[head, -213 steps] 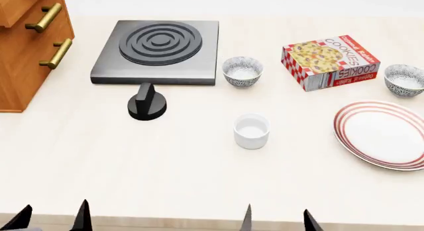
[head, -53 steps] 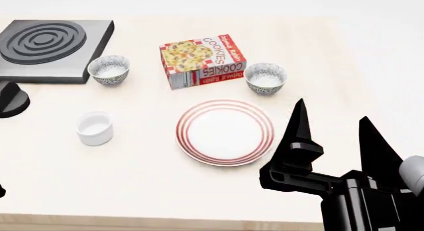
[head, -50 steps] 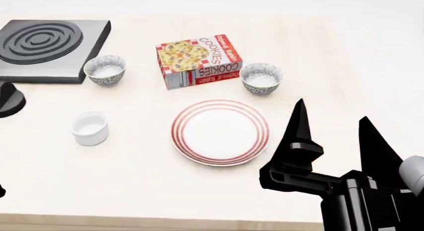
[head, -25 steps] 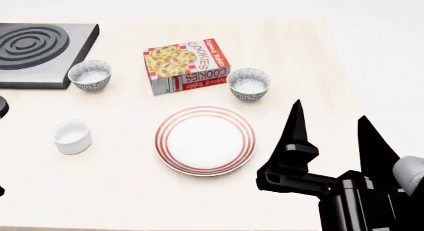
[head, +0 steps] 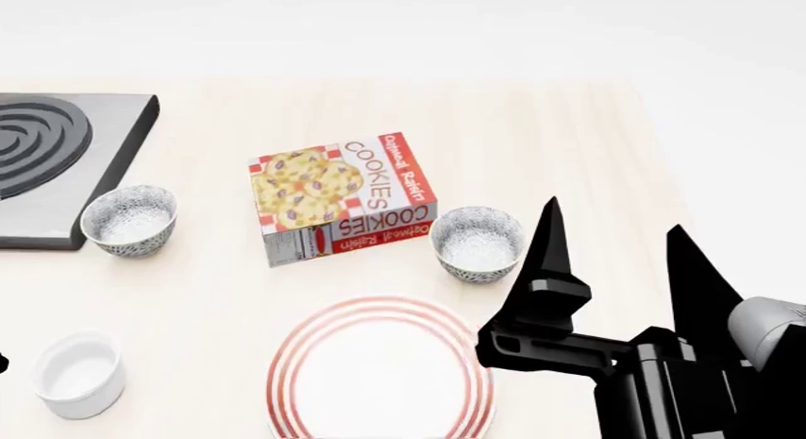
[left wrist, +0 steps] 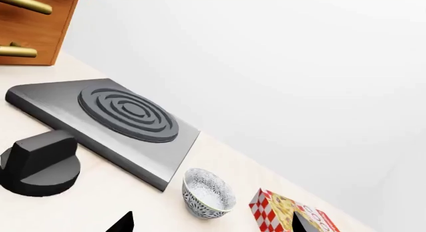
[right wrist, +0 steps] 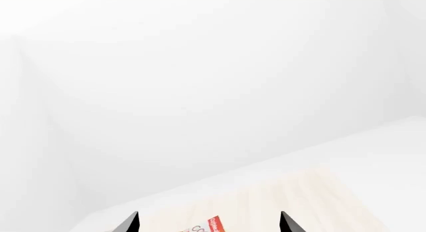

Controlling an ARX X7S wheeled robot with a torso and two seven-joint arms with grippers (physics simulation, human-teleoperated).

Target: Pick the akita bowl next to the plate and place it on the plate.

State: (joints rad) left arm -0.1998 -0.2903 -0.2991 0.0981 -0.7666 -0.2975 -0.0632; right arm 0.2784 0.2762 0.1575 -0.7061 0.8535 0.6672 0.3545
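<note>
**Speckled grey bowl left beside red-ringed plate as right gripper is held above table**

Pale wood is seen across the table (head: 567, 137), where the akita bowl (head: 478, 243) stands upright just beyond the far right rim of the plate (head: 377, 382), a narrow gap between them. The bowl is flanked on its left by a cookie box (head: 343, 208), almost touching it. A second speckled bowl (head: 128, 220) is placed further left, just beside the corner of a dark hob (head: 51, 165), and a plain white cup (head: 78, 373) is set near the lower left edge.

The right gripper (head: 617, 278) is raised near the akita bowl's right side, its two black fingers (head: 550, 260) spread well apart, nothing between them. Of the left gripper (left wrist: 209, 223) only two fingertips are caught in its wrist view, set wide apart, with the second bowl, the hob and a black knob (left wrist: 39, 162) shown beyond.
</note>
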